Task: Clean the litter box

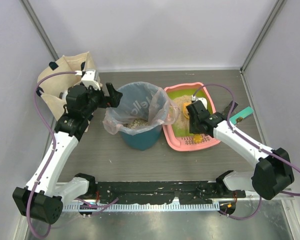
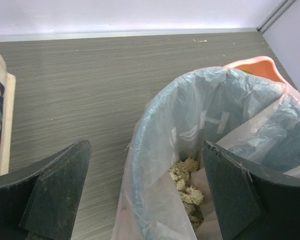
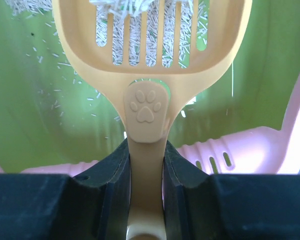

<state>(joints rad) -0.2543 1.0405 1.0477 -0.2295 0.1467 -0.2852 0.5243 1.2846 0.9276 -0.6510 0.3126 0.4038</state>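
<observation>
Scoop handle fills my right claw (image 3: 146,165): both black fingers (image 3: 107,190) are pressed hard against its sides, just below the paw print moulded into the orange scoop (image 3: 145,107). In my right wrist view the slotted head reaches toward the top of the frame, tilted over the lime-green floor of the litter box (image 3: 35,100). Pale litter (image 3: 135,35) shows through the slots, and loose grains are scattered across the green. The box's pink slotted ledge crosses the lower right of that frame, just beyond my fingers.

From above, the litter box (image 1: 172,142) lies right of centre on the grey table (image 1: 105,150), its pink rim touching or nearly touching the teal bin (image 1: 140,140) beside it. My right claw (image 1: 191,114) hangs over the middle of the box, with a bit of the scoop (image 1: 181,111) showing at its left side.

My left claw (image 1: 112,97) is spread wide and holds nothing. It sits at the upper left rim of the bin, at the edge of the clear bag (image 1: 135,102) that lines it. In my left wrist view one finger (image 2: 60,190) stands outside the bag over bare table and the other on the bin side. I cannot tell whether either touches the plastic. Clumped litter (image 2: 185,180) lies at the bottom of the bag. A pink corner of the litter box (image 2: 255,67) peeks over the bag at the upper right.

A cream bag (image 1: 65,75) stands in the upper left of the overhead view.
</observation>
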